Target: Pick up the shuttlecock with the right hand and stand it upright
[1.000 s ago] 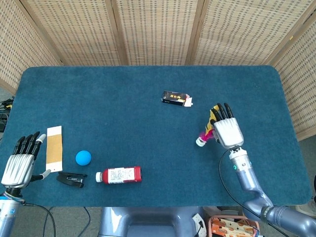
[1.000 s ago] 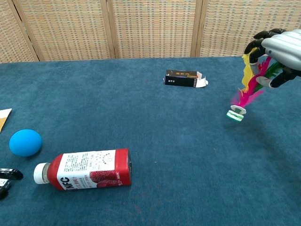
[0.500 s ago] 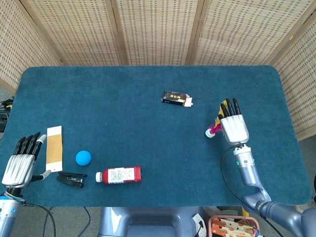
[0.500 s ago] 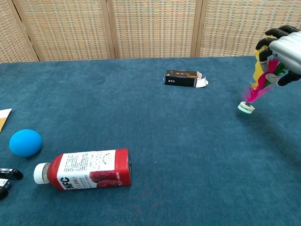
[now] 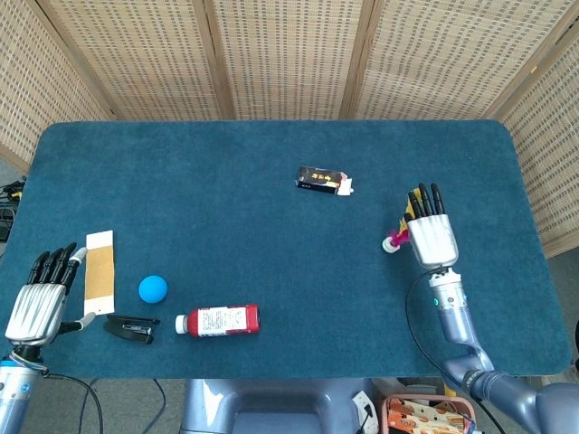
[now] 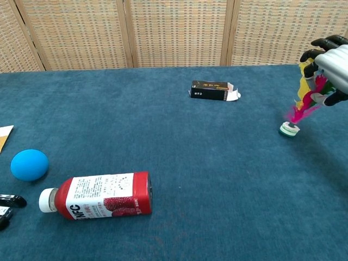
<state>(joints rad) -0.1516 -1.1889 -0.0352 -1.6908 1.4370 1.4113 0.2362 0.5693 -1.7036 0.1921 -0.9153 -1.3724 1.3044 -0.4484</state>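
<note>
The shuttlecock (image 6: 298, 111) has pink, yellow and green feathers and a round white-and-green base (image 6: 288, 130). Its base sits low at the blue cloth, feathers leaning up to the right. My right hand (image 6: 329, 70) holds the feathers at the top. From the head view the right hand (image 5: 431, 233) covers most of the feathers; only the base (image 5: 394, 241) and a bit of pink and yellow show. My left hand (image 5: 38, 300) is held open above the table's near left edge, holding nothing.
A small black box (image 5: 324, 180) lies behind the shuttlecock, toward the middle. A red bottle (image 6: 98, 195) lies on its side at the front left, with a blue ball (image 6: 29, 164), a black stapler (image 5: 130, 327) and a tan card (image 5: 99, 270) near it.
My right hand has carried the shuttlecock to the right and down. The base went from hanging above the cloth to sitting at the cloth, and the feathers tipped more upright.
</note>
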